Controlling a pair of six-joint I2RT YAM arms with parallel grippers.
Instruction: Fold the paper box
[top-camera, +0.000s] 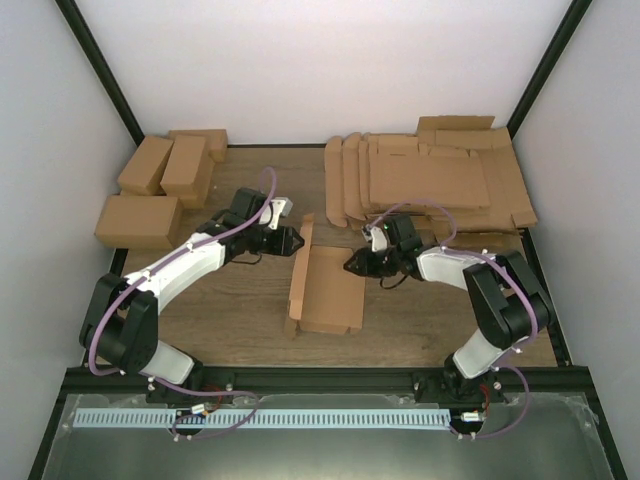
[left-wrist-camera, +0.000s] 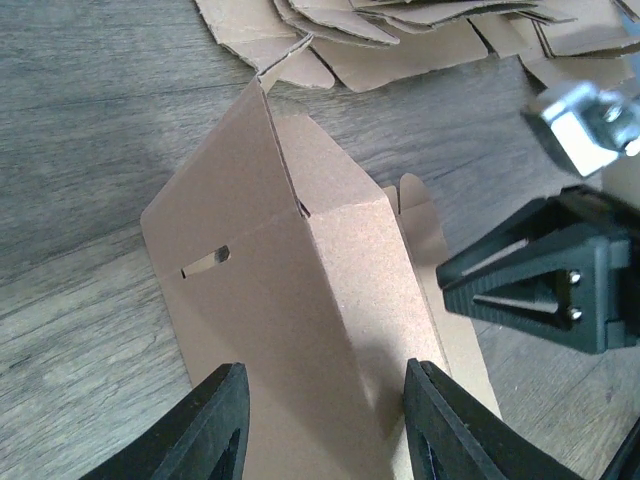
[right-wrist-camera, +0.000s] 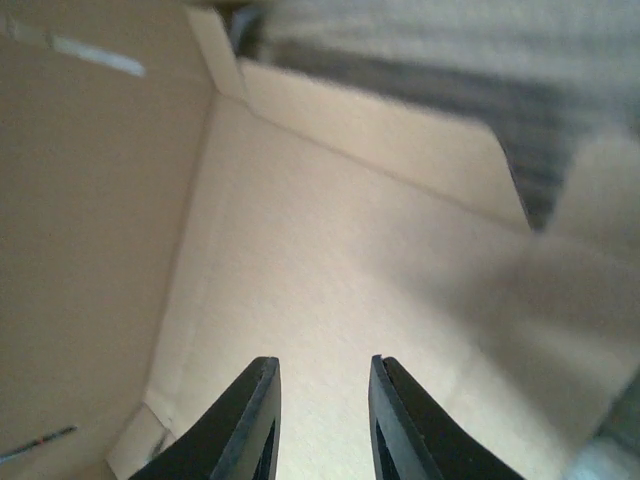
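One paper box (top-camera: 335, 290) (plain brown); left tool (left-wrist-camera: 325, 400) open around its raised side.

- The paper box (top-camera: 325, 290) lies in the middle of the table (top-camera: 230, 310), between the two grippers.
- The left gripper (top-camera: 293, 240) is at the box's raised left wall, one finger on each side of it.
- The right gripper (top-camera: 352, 265) is over the box's floor, at its right.
- Flat blanks (top-camera: 430, 180) are stacked at the far right.
- Folded cartons (top-camera: 160, 190) sit at the far left.

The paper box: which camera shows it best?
The top external view: the whole paper box shows, one wall raised. The left wrist view shows only that wall's outside; the right wrist view only a blurred inside.
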